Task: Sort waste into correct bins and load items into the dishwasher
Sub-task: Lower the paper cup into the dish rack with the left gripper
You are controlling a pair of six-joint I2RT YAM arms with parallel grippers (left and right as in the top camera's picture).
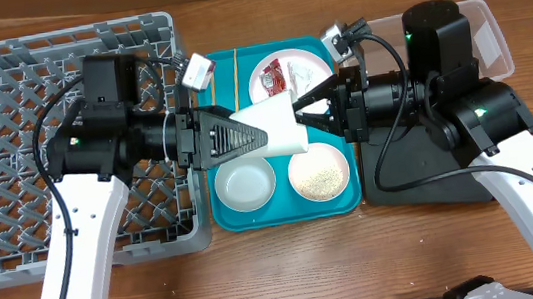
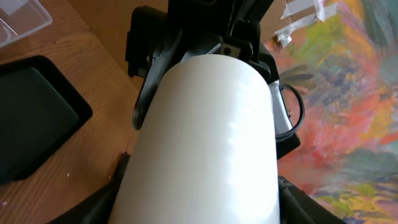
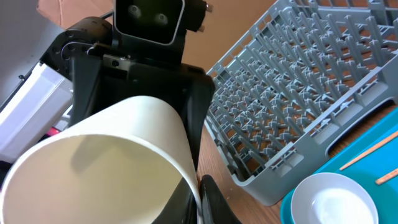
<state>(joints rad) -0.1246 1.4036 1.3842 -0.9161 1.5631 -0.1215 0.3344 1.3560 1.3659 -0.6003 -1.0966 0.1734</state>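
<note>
White cup: the small white cup (image 1: 279,126) lies on its side in mid-air over the centre of the overhead frame, above the teal serving tray (image 1: 353,198), mouth toward the right.
Left gripper: my left gripper (image 1: 263,140) comes in from the left, its black fingers closed around the cup's closed end; in the left wrist view the cup (image 2: 205,143) fills the frame.
Right gripper: my right gripper (image 1: 304,110) comes in from the right, fingers closed at the cup's mouth; whether they touch the rim I cannot tell.
Teal tray contents: a round white plate (image 1: 290,71) at the top holding a crumpled red-and-white wrapper (image 1: 272,76); an empty small white dish (image 1: 244,185) at lower left; a small white dish of rice-like grains (image 1: 319,174) at lower right; thin wooden chopsticks (image 1: 238,78) along the left edge.
Dishwasher: the grey plastic dish rack (image 1: 5,149) fills the left of the frame on the wooden surface (image 1: 291,273).
Bins: the clear plastic tub (image 1: 490,33) sits at upper right, the shallow black tray (image 1: 401,179) below it, partly under my right arm.
</note>
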